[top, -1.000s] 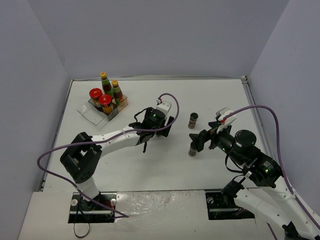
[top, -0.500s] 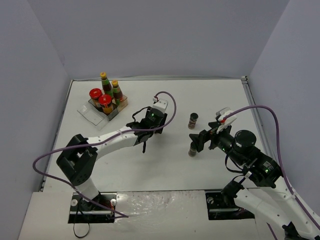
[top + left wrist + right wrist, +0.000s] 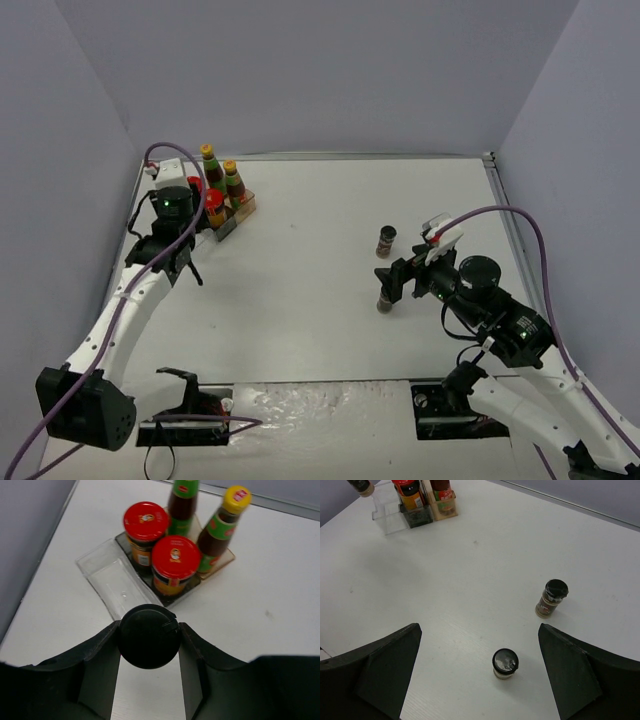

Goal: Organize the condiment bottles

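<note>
You have a clear and tan stepped plastic rack [image 3: 107, 577] at the upper left of the white table [image 3: 300, 290], close to the grey walls [image 3: 320, 70].

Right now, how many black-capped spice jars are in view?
3. One spice jar is held in the left gripper, near the rack. Two more stand apart on the table before the right gripper. No others seem hidden.

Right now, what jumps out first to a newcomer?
The left gripper, shut on a black-capped spice jar, hovers by the clear rack at the far left, where two red-lidded jars and two yellow-capped bottles already stand. Two more spice jars stand loose in front of the open right gripper.
</note>
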